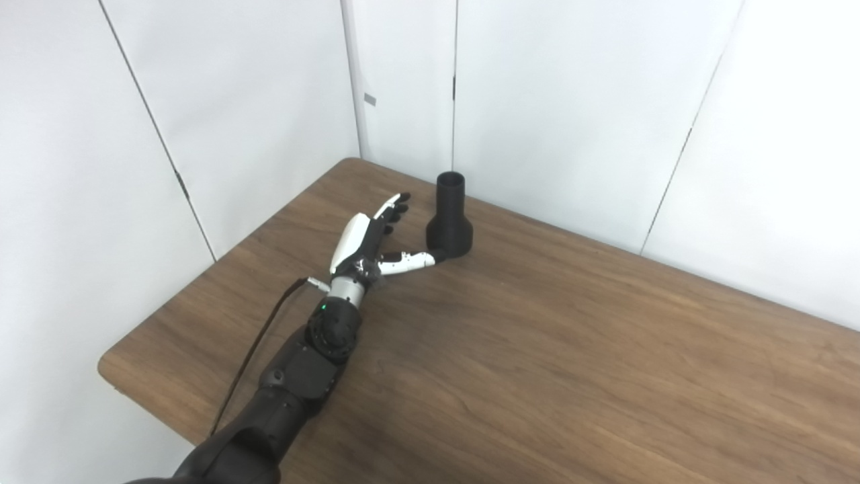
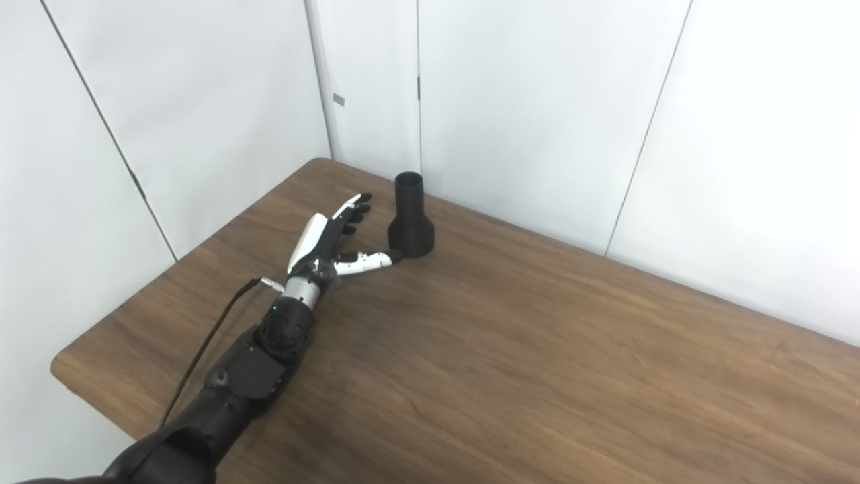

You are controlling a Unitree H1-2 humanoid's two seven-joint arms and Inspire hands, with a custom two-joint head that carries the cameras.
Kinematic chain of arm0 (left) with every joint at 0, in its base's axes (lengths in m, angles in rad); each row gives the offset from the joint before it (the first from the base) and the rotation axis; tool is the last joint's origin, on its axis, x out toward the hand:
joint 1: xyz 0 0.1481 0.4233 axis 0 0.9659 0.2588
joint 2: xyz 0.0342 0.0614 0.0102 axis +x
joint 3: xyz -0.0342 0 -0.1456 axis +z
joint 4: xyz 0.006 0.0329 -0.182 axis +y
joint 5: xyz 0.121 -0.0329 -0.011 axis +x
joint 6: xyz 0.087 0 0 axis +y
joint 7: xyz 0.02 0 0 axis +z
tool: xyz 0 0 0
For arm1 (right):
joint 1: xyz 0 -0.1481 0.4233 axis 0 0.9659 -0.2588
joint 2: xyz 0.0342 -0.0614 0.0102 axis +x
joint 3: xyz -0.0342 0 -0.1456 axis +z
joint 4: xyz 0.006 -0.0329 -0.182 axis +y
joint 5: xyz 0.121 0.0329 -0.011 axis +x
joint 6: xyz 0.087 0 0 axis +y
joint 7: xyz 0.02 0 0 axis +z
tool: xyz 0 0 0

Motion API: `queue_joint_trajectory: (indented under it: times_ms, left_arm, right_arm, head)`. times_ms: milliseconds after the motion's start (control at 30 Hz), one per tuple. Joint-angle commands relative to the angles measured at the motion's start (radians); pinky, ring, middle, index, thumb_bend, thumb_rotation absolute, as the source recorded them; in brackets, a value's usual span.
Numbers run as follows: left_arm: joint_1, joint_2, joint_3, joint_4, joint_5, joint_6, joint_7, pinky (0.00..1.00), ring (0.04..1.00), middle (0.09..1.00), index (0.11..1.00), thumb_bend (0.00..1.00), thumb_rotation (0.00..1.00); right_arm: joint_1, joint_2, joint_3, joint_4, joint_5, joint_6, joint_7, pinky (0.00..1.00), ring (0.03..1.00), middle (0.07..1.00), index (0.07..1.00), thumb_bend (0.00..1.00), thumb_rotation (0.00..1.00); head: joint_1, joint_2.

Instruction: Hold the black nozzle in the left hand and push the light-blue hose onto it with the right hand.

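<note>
The black nozzle [image 1: 449,216] stands upright on its wide base near the table's far edge, narrow mouth up. My left hand [image 1: 373,242] lies just left of it, open, fingers [image 1: 396,205] stretched toward the wall and thumb [image 1: 411,260] reaching to the nozzle's base; whether the thumb touches it I cannot tell. The hand holds nothing. The same nozzle [image 2: 410,216] and left hand [image 2: 332,245] show in the right eye view. No light-blue hose and no right hand appear in either view.
The brown wooden table [image 1: 571,349] runs from the far left corner toward the right and front. White wall panels [image 1: 564,101] stand close behind the nozzle. A dark cable [image 1: 259,343] runs along my left forearm.
</note>
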Motion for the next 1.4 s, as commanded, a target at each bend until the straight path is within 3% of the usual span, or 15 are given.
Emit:
queue_joint_trajectory:
  times_ms: [0, 167, 233, 333, 467, 567, 667, 900, 1367]
  left_arm:
    - [0.027, -0.005, -0.015, 0.019, 0.008, 0.09, -0.03, 0.8, 0.873, 0.905, 0.934, 1.0, 0.4]
    - [0.024, -0.005, -0.033, 0.016, 0.029, 0.098, -0.034, 0.78, 0.858, 0.905, 0.931, 1.0, 0.41]
    - [0.028, -0.011, -0.039, -0.015, 0.035, 0.14, -0.045, 0.79, 0.871, 0.904, 0.931, 1.0, 0.41]
    - [0.033, -0.014, -0.045, -0.056, 0.027, 0.213, -0.08, 0.97, 0.982, 0.94, 0.946, 1.0, 0.43]
    - [0.035, -0.005, -0.077, -0.107, 0.058, 0.31, -0.114, 1.0, 1.0, 0.968, 0.945, 1.0, 0.49]
    - [0.031, 0.001, -0.094, -0.11, 0.078, 0.345, -0.124, 1.0, 1.0, 0.974, 0.937, 1.0, 0.55]
    - [0.026, 0.008, -0.113, -0.106, 0.104, 0.357, -0.125, 1.0, 0.986, 0.96, 0.931, 1.0, 0.6]
    - [0.023, 0.016, -0.14, -0.118, 0.156, 0.349, -0.122, 1.0, 0.894, 0.9, 0.894, 1.0, 0.59]
    - [-0.005, 0.007, -0.125, -0.056, 0.147, 0.36, -0.107, 1.0, 0.897, 0.898, 0.912, 1.0, 0.55]
  right_arm:
    - [0.02, -0.019, -0.002, -0.004, -0.018, 0.028, 0.0, 0.47, 0.54, 0.587, 0.491, 0.48, 0.15]
    - [0.027, -0.017, -0.002, -0.02, -0.017, 0.04, 0.002, 0.47, 0.548, 0.594, 0.491, 0.48, 0.15]
    - [0.028, -0.019, 0.0, -0.023, -0.016, 0.04, 0.005, 0.46, 0.552, 0.598, 0.492, 0.48, 0.15]
    - [0.028, -0.019, -0.002, -0.022, -0.004, 0.047, 0.011, 0.47, 0.563, 0.607, 0.493, 0.48, 0.15]
    - [0.028, -0.023, 0.002, -0.029, -0.012, 0.056, 0.012, 0.48, 0.578, 0.616, 0.493, 0.48, 0.16]
    - [0.028, -0.027, 0.005, -0.026, -0.009, 0.055, 0.017, 0.45, 0.561, 0.608, 0.493, 0.48, 0.16]
    - [0.03, -0.026, 0.004, -0.029, -0.002, 0.055, 0.019, 0.42, 0.553, 0.607, 0.493, 0.48, 0.16]
    - [0.036, -0.024, 0.008, -0.047, -0.015, 0.074, 0.013, 0.45, 0.567, 0.607, 0.493, 0.48, 0.16]
    - [0.042, -0.02, 0.008, -0.059, 0.013, 0.098, 0.022, 0.42, 0.552, 0.6, 0.494, 0.48, 0.17]
  head:
    - [-0.004, 0.003]
    - [-0.01, 0.008]
    - [-0.011, 0.009]
    - [-0.013, 0.01]
    - [-0.014, 0.011]
    - [-0.017, 0.012]
    - [-0.019, 0.014]
    - [-0.023, 0.015]
    - [-0.036, 0.019]
